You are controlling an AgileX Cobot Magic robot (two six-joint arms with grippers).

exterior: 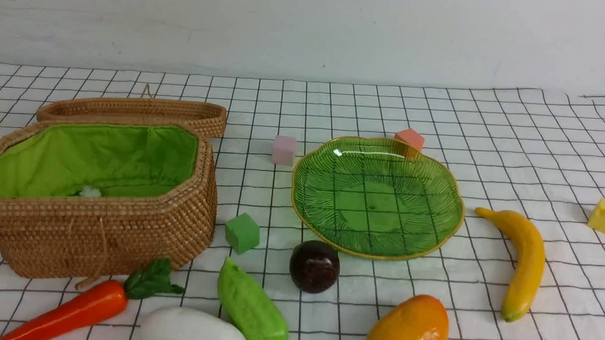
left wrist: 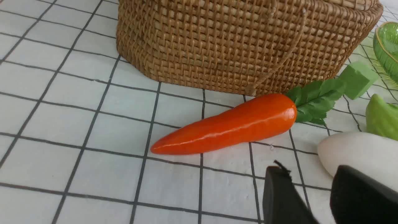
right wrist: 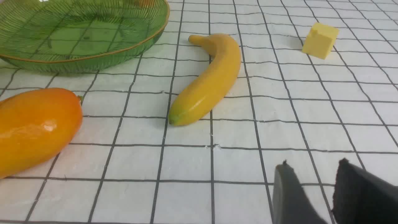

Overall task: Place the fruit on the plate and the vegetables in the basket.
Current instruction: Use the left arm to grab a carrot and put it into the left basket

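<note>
**Opening layout on the checked desk.** Nothing sorted yet, by the look of things: plate bare at centre, all six pieces lying on the cloth.

**Left side.** Basket open at far left, lid behind. Carrot just near of the basket wall. Long axis diagonal, tip toward near left, leaves toward far right and close against the wicker. White egg-shaped vegetable to the right of the carrot, at the near edge. Gourd next right, slanted, pointed end far, toward the green cube. Left hand absent from the front view. In the wrist view, fingers spread with a clear gap, pinching nothing. White vegetable closest to the fingers, carrot ahead and lying broadside.

**Right side.** Banana right of the plate and apart from the rim. Long axis near to far, gently bowed, stem end far and turned toward the plate, greenish tip near. Mango at the near edge. Maroon ball just near of the plate's near-left rim, contact impossible to tell. Right hand likewise spread and empty, banana's near tip ahead, yellow cube beyond.

**Judgement.** Left arm nearer the vegetables, right arm nearer the fruit. Grasp probably best taken across each short axis, at mid-length.
</note>
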